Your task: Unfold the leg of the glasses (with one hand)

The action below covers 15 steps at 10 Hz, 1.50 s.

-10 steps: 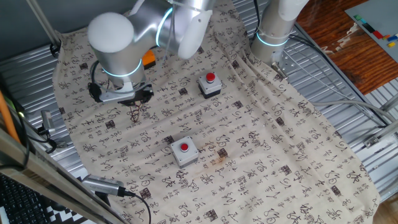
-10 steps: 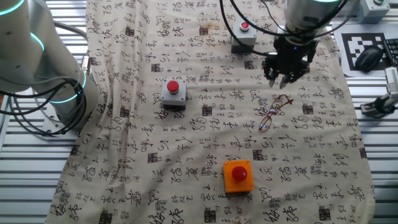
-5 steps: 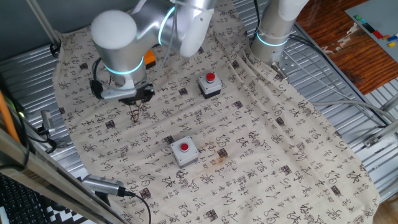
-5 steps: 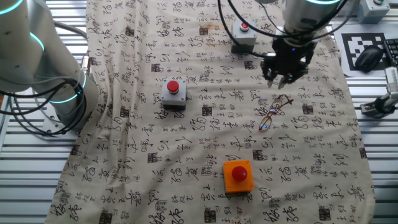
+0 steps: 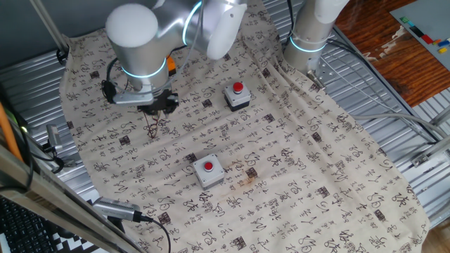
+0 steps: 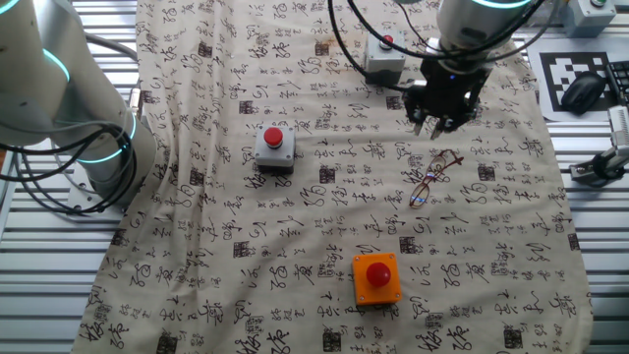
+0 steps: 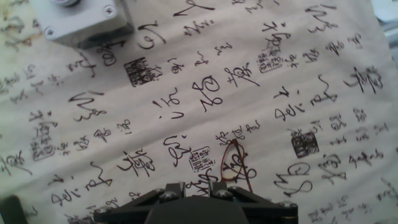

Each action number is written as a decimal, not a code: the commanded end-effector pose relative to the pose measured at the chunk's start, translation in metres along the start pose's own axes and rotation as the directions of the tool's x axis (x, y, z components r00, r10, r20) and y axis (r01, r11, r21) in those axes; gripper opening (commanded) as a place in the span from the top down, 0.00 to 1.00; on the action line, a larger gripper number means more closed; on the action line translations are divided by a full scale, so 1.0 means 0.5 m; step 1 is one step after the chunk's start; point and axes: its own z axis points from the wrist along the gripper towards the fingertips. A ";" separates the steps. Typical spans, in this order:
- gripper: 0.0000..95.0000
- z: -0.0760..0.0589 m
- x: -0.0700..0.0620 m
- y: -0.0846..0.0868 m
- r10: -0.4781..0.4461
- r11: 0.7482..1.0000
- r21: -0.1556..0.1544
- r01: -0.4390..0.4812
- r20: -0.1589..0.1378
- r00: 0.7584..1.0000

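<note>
On the left of the other fixed view stands a second, idle arm [image 6: 59, 108], well apart from the work and no threat to it. Moving right, a grey button box [image 6: 274, 147] sits mid-cloth, another [image 6: 383, 61] lies farther back, and an orange one [image 6: 376, 278] nearer the front.

The glasses [image 6: 429, 180] lie on the patterned cloth [image 6: 246, 246] covering the surface, between the orange box and the tool [image 6: 439, 126], not touching either. In one fixed view they show as a thin dark squiggle [image 5: 153, 126] just beside and below the tool [image 5: 156, 107].

The main risk, as I judge it, is the frame itself: it is thin wire, light, and resting on loose wrinkled cloth. A finger pushing the leg with nothing bracing the front would likely slide or spin the whole pair instead of opening the hinge. The printed black marks also resemble the rim, so a descent could land on ink rather than wire. A snagged cloth fold would drag the glasses along.

The arm reaches over the cloth with its wrist turned down, the tool hanging above the surface, pinching nothing. Its fingers seem slightly parted, though I cannot tell for certain. In the hand view only a reddish rim loop [image 7: 233, 163] shows near the bottom edge, above the tool's base.
</note>
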 end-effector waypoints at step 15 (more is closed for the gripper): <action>0.80 0.042 -0.004 -0.100 -0.181 0.983 0.036 0.181 -0.025 0.983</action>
